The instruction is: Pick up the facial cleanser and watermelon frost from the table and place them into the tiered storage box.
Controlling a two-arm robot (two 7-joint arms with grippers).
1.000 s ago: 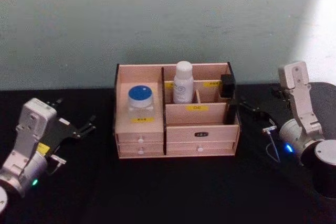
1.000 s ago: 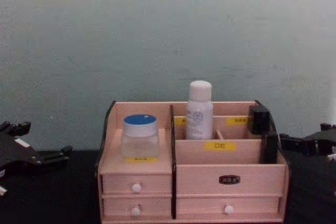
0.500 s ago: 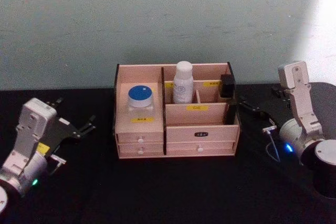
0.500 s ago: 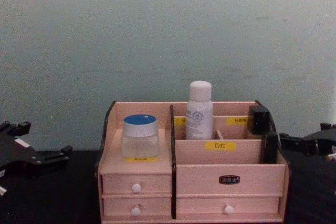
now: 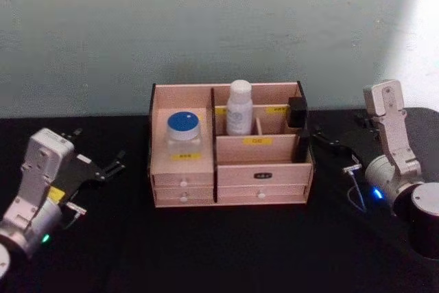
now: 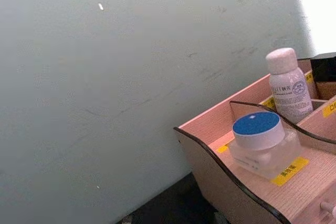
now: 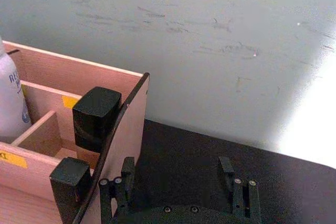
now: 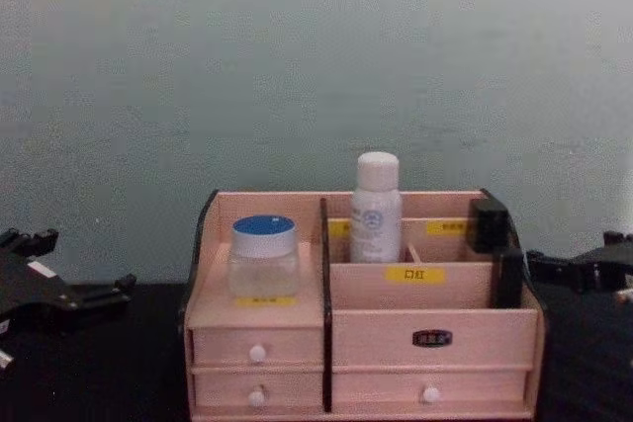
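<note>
Behind everything runs a plain grey-green wall [image 5: 219, 25], and below it a black table [image 5: 219, 252] carries the whole scene. At the middle of the table stands the tiered storage box [image 5: 260, 175], pale wood with dark side edges, white-knobbed drawers along its front and yellow labels on its shelves.

On the box's left tier, above the two small drawers, sits a clear jar with a blue lid [image 5: 183, 130], upright. Right of the dark divider, in a rear compartment, a white bottle with a white cap [image 5: 239, 108] stands upright — its printed label faces forward in the chest view. Two black blocks [image 7: 96, 117] hang at the box's right side panel, one higher at the back, one lower at the front.

The left gripper [image 5: 103, 167] is held above the table, well apart from the box on its left side; its black fingers are spread and hold nothing. The right gripper [image 5: 334, 147] is held above the table near the box's right side, beside the dark edge but not touching it — in the right wrist view its two fingers [image 7: 231, 187] stand parted with only bare table between them.
</note>
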